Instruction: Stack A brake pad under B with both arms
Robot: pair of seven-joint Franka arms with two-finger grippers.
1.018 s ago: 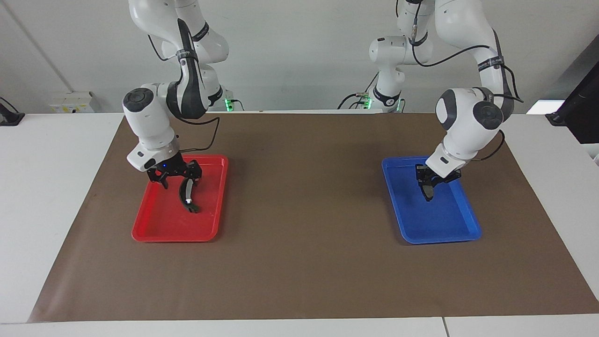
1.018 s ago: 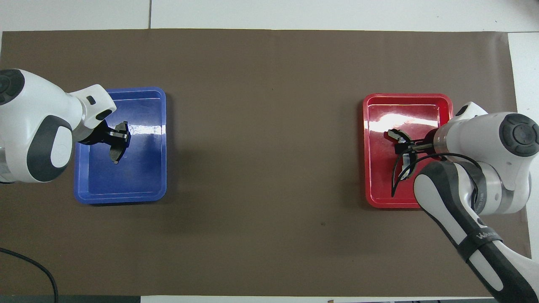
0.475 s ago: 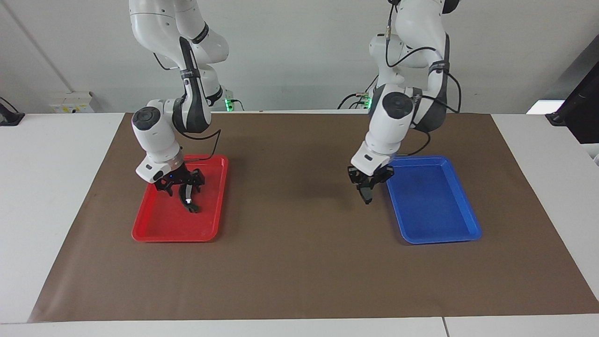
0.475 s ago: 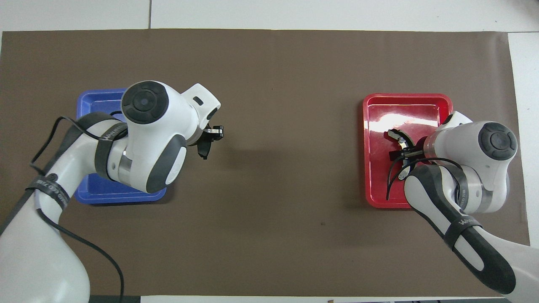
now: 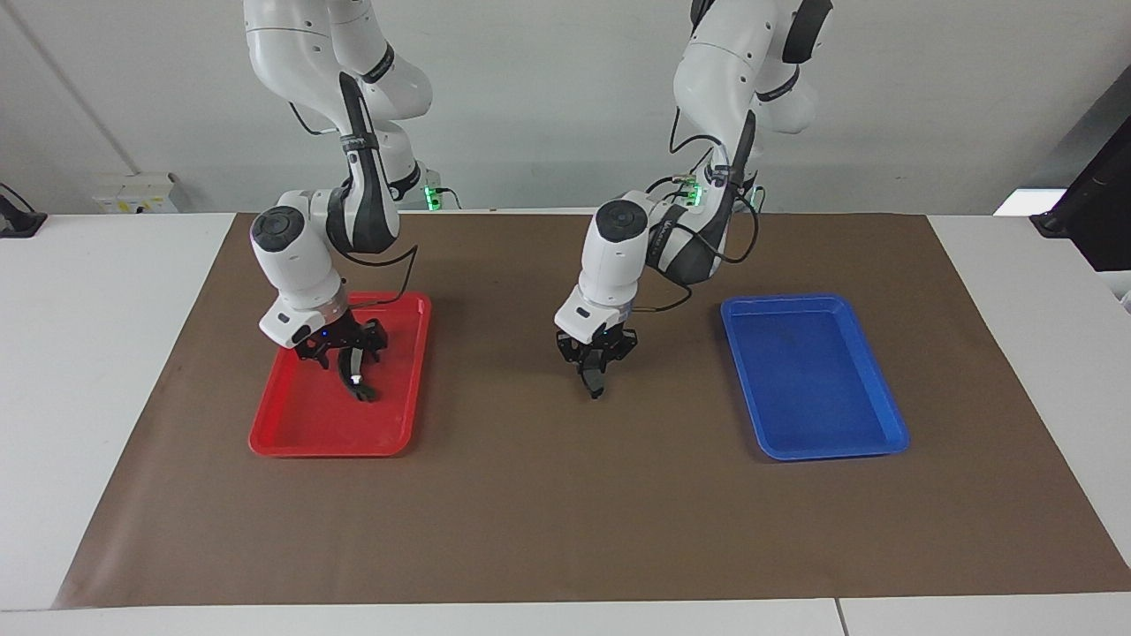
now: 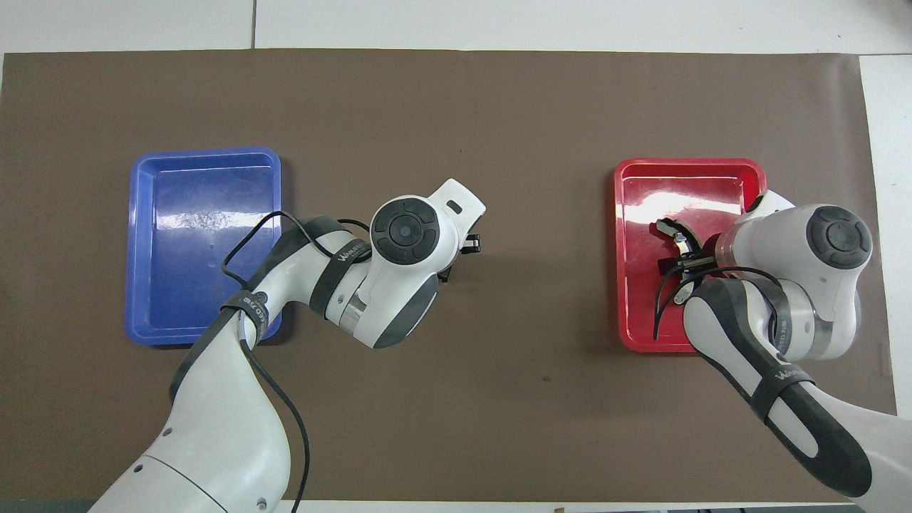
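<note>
left tool point(image 5: 597, 382) mid-frame over brown mat point(image 5: 565, 512), clamped on your short pad point(image 5: 595, 383) | right tool point(image 5: 343, 353) at frame left, around crescent piece point(image 5: 355, 375) in red tray point(image 5: 292, 437), grip unclear

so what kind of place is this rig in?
Likely a robotics lab bench: two white robot arms at a white table under a brown mat, with a red tray and a blue tray laid out.
</note>
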